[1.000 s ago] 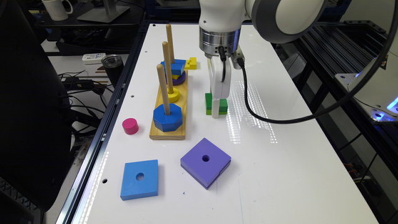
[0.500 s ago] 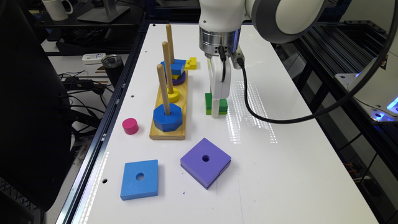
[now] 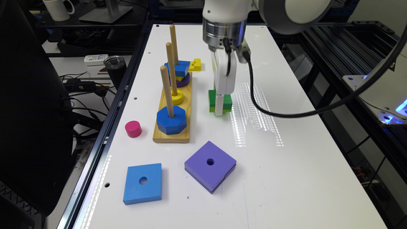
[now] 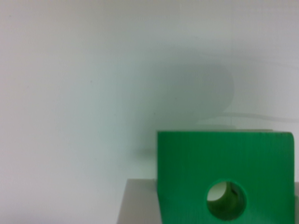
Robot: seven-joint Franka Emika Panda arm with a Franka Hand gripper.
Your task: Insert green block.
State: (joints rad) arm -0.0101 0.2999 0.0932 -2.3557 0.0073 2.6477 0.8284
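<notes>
The gripper [image 3: 219, 109] straddles the green block [image 3: 226, 101] and grips it; rigid, light wood, best clamped on flat sides.

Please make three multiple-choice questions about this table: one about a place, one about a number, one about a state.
1. The gripper is at: A the green block; B the purple square; C the pink cylinder.
2. Pegs on the wooden base: A two; B three; C five.
3. The blue octagon is: A loose on the table; B on a peg; C held in the air.

Answers: 1 A, the white gripper comes down right at the green block. 2 B, three upright pegs rise from it. 3 B, the nearest peg passes through it.
</notes>
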